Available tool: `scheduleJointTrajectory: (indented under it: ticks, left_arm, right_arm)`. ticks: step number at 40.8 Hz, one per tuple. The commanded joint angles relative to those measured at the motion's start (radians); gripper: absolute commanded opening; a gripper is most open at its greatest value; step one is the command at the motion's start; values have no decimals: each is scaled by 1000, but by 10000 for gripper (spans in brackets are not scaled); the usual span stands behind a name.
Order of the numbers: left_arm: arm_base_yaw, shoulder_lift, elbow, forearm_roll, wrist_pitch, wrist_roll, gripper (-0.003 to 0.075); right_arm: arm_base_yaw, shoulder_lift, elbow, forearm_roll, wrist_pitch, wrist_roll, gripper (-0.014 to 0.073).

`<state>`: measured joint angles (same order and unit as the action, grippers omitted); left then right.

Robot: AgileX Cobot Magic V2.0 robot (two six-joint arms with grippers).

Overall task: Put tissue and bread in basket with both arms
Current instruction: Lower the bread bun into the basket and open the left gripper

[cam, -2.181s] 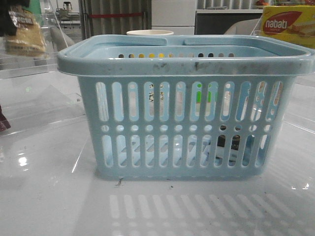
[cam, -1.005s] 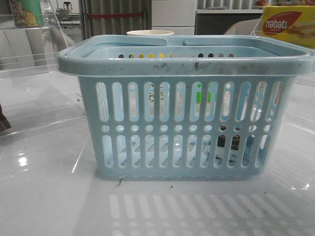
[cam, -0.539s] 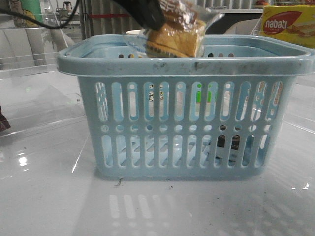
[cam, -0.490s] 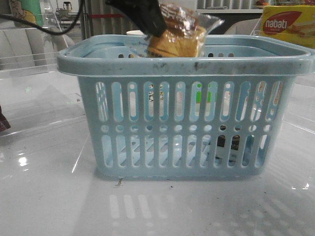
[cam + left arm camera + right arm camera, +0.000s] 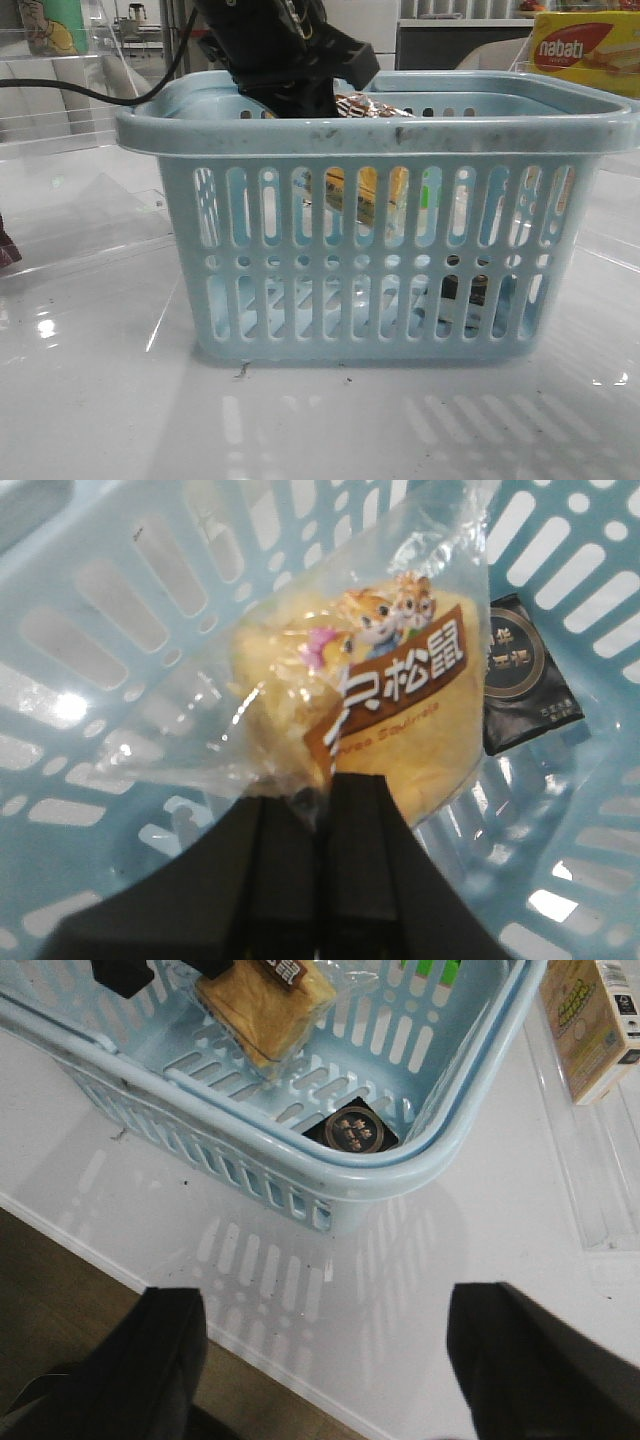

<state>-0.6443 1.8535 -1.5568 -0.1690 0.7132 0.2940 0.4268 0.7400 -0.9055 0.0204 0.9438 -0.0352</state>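
Light blue slotted basket [image 5: 380, 250], thick rim scuffed with dark marks, standing on a glossy white table [image 5: 100, 400]. Left gripper [image 5: 320, 810], black, reaches down past the rim at about the 11 o'clock side of the basket as seen from the front; its two fingers [image 5: 280, 850] are pressed together on the clear wrap of the bread [image 5: 400, 710], pinching the bag's edge. The bread, golden-yellow with a brown-and-white label bearing cartoon squirrels, hangs inside the basket, above the floor, visible through the front slots near the centre [image 5: 365, 190]. Tissue pack [image 5: 352, 1130], small and flat with a black patch and a round emblem, lies on the basket floor in the corner at roughly 4 o'clock from the bread in the front view, well apart from it. Right gripper [image 5: 325, 1350] sits outside the basket over the bare table, its fingers spread wide with nothing between them. Yellow-and-red "nabati" box [image 5: 585, 50] stands behind the basket at 1 o'clock. A pale carton [image 5: 590, 1020] lies in a clear tray beside the basket.
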Motion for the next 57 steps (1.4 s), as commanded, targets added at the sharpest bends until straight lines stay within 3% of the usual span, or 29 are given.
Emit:
scheduleJointTrajectory:
  ticks: [1, 6, 15, 19, 37, 57]
  left_arm:
    - [-6, -54, -32, -16, -62, 0, 91]
    - [-6, -54, -32, -16, -62, 0, 137]
    - [-6, -54, -32, -16, -62, 0, 380]
    - [-6, -54, -32, -16, -62, 0, 435]
    - [-4, -96, -34, 4, -34, 0, 436]
    - [-2, -563, 46, 4, 59, 0, 436]
  right_arm:
    - [-3, -4, -25, -5, -59, -10, 601]
    - [-3, -4, -25, -5, -59, -10, 601]
    - [-3, -4, -25, -5, -59, -10, 601]
    - [-3, -4, -25, -5, -59, -10, 601]
    - [-3, -4, -25, -5, -59, -10, 601]
    - [-3, -4, -25, -5, -59, -10, 601]
